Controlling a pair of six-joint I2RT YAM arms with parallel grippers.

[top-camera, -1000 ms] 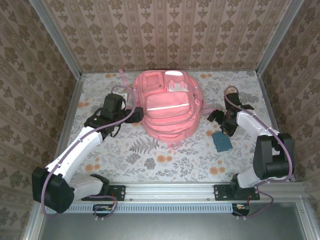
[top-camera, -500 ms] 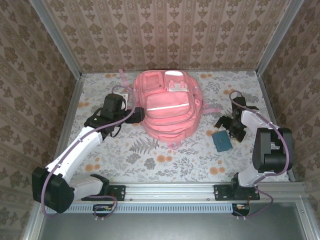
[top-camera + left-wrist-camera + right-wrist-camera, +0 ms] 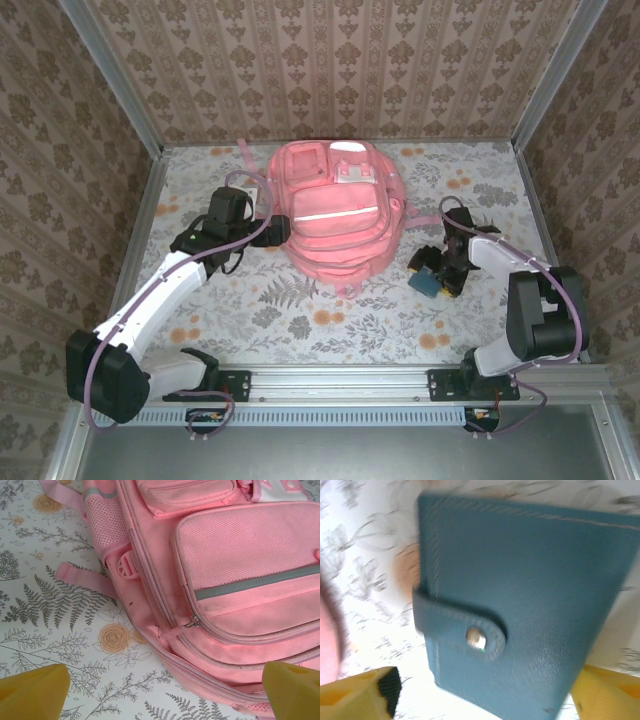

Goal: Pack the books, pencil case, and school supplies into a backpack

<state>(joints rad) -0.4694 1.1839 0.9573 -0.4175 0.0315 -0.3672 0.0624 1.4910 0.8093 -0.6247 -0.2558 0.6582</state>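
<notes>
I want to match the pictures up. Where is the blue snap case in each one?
Top external: the blue snap case lies on the flowered table, right of the pink backpack.
Right wrist: the case sits mid-picture, flap and silver snap facing up.
Left wrist: this camera looks at the backpack's side and the table.
Shared landmark: the pink backpack, probably the pink blur at the right wrist picture's left edge.

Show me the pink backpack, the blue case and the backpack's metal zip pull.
pink backpack [image 3: 335, 235], top view, on its front pocket.
blue case [image 3: 530, 575], right wrist view, cover above the snap flap.
metal zip pull [image 3: 191, 623], left wrist view, its clip.
</notes>
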